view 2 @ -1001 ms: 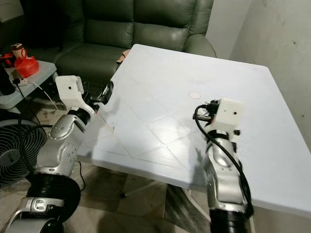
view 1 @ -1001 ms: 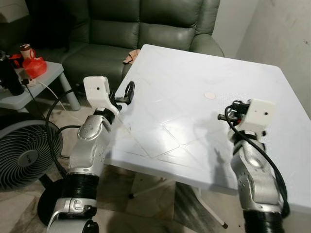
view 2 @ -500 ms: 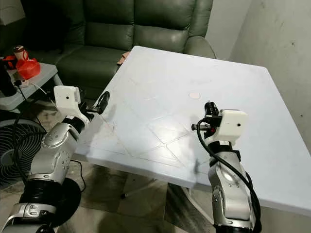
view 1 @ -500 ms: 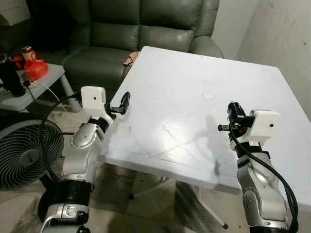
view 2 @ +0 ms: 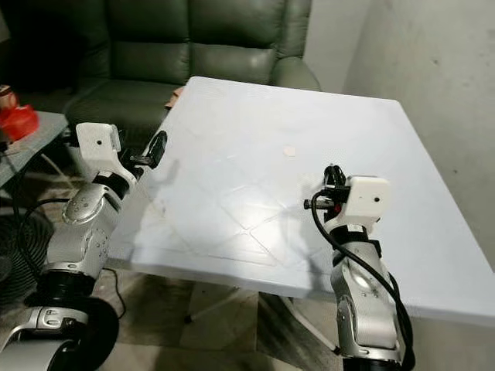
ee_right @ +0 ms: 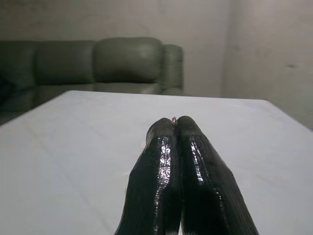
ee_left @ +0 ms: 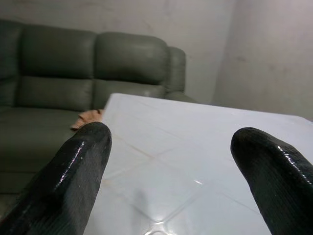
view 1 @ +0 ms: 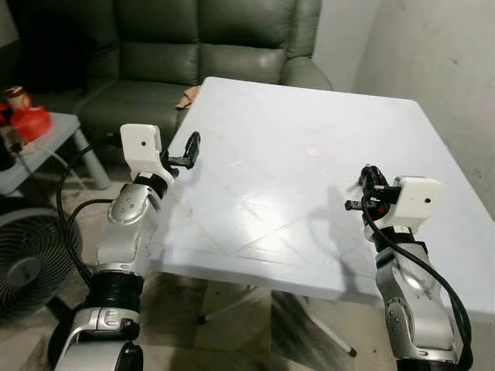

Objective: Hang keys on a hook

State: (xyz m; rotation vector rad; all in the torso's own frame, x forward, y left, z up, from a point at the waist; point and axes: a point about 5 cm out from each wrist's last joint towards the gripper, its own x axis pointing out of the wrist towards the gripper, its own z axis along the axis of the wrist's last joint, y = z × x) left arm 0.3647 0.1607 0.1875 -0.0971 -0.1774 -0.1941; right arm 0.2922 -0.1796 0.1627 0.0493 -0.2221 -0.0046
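Metal sliver (ee_right: 173, 118) in right tool (ee_right: 174, 126).

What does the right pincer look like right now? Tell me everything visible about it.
The right pincer has two long, glossy black fingers pressed flat together, with a tiny ring-like glint of metal peeking out at their tips; what it is cannot be told. A white boxy camera housing sits at the wrist, with black cable looping down the silver arm. It is raised over the near right part of the white table, pointing across it toward the green sofa, not touching the tabletop.
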